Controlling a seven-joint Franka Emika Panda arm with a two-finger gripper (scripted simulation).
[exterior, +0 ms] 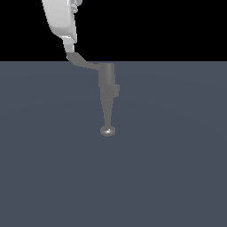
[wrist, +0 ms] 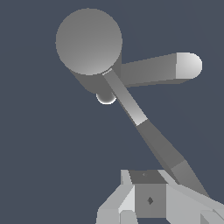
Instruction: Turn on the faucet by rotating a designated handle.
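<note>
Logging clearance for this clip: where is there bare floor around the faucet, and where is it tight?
Bare grey surface lies in front of the spout's shiny tip and on both sides of the faucet. It is crowded only at the exterior view's upper left, where the claw meets the handle.

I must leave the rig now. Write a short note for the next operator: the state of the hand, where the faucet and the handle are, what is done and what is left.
Hand: at the outer end of the handle; whether it is open or shut cannot be told, and a grip is not confirmed.
Faucet: upright on the grey floor; spout tip points toward the exterior camera.
Handle: sticks out from the faucet top toward the exterior view's left.
Done: hand brought to the handle.
Left: rotate the handle. How far it is already turned cannot be judged.
</note>
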